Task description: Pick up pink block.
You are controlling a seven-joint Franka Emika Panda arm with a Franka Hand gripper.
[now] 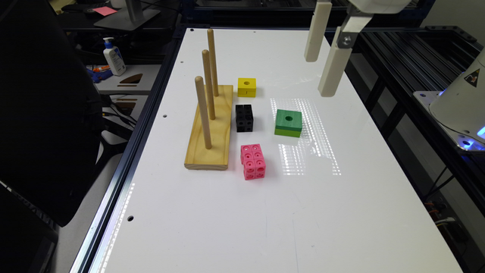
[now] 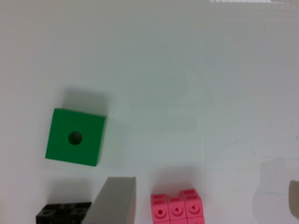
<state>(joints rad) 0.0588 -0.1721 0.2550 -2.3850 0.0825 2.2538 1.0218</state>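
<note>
One arm: the gripper (image 1: 325,76) hangs high above the bench (image 1: 265,212), jaws spread wide apart, holding nothing.
Pink block: it (image 1: 252,161) lies on the bench just beside the wooden peg base (image 1: 212,132), well apart from the jaws, toward the exterior view's left and nearer that camera.
Long axis: it runs away from the exterior camera, toward the black block (image 1: 244,118).
Room: the green block (image 1: 288,122) is near; both long sides look free.
Surface: white, glossy, flat.
</note>
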